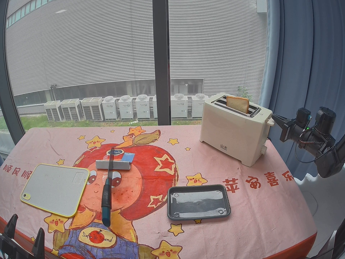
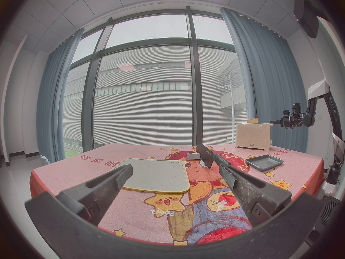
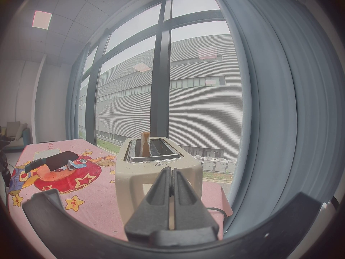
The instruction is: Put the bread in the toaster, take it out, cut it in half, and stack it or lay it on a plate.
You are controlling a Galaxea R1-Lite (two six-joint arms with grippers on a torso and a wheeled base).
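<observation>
The bread (image 1: 237,104) stands in the toaster (image 1: 233,133), only its top poking out; the rest is hidden inside. The right pincer (image 3: 171,173) is closed tight with nothing in it, its tip just beside the toaster's side lever; touching or not is hard to tell. The left pincer (image 2: 176,169) is wide open and empty, by the tabletop's (image 1: 251,198) near left corner. The toaster has a small dark mark

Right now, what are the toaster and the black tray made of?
The toaster looks like cream plastic: smooth, matte, rounded corners. The black tray seems to be glossy plastic, since it shines with reflections, though coated metal is possible.
</observation>
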